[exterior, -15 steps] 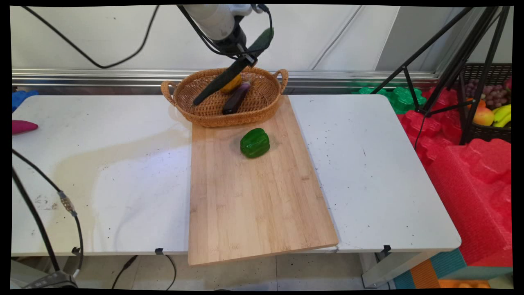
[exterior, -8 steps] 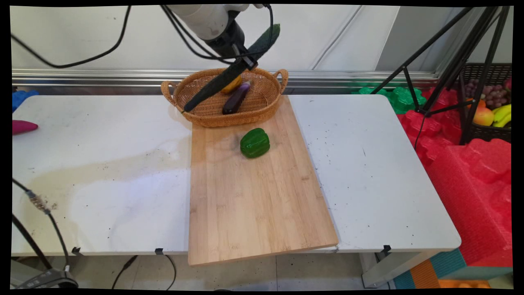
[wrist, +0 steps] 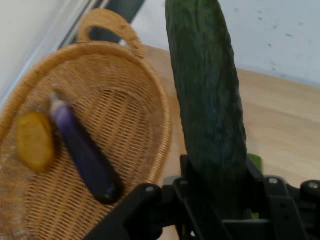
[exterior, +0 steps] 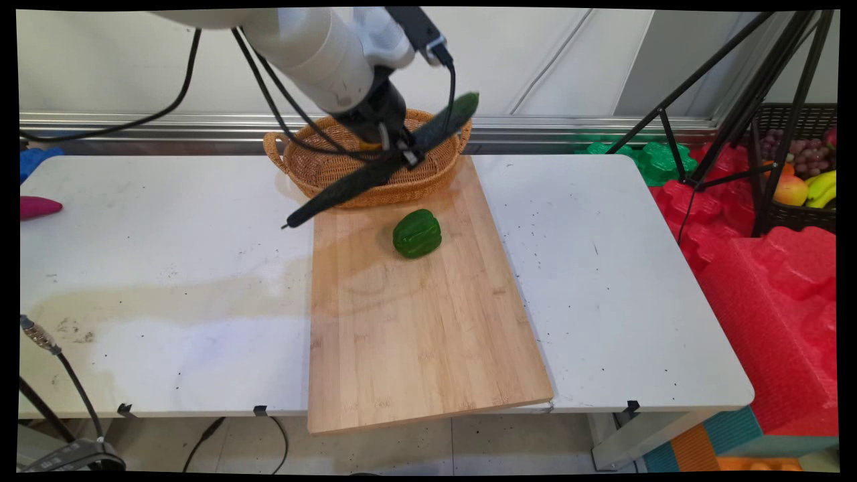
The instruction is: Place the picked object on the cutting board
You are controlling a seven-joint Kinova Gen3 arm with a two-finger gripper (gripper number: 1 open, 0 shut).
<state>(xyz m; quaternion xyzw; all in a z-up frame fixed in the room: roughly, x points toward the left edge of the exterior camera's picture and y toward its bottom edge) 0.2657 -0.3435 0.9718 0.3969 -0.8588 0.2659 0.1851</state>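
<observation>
My gripper (exterior: 405,152) is shut on a long dark green cucumber (exterior: 375,167), held slanted in the air over the near rim of the wicker basket (exterior: 438,175) and the far end of the wooden cutting board (exterior: 415,321). In the hand view the cucumber (wrist: 207,100) runs up from between the fingers. A purple eggplant (wrist: 85,152) and a yellow piece of produce (wrist: 35,140) lie in the basket (wrist: 130,135). A green bell pepper (exterior: 416,233) sits on the board just below the gripper.
A pink object (exterior: 37,206) lies at the table's left edge. A black tripod (exterior: 730,120) and red foam blocks (exterior: 770,281) stand to the right, with a fruit crate (exterior: 803,174) behind them. Black cables hang at the left.
The arm has risen a little and come towards the near side with the cucumber, from above the basket to its near rim. The cucumber now lies flatter. Pepper and basket have not moved.
</observation>
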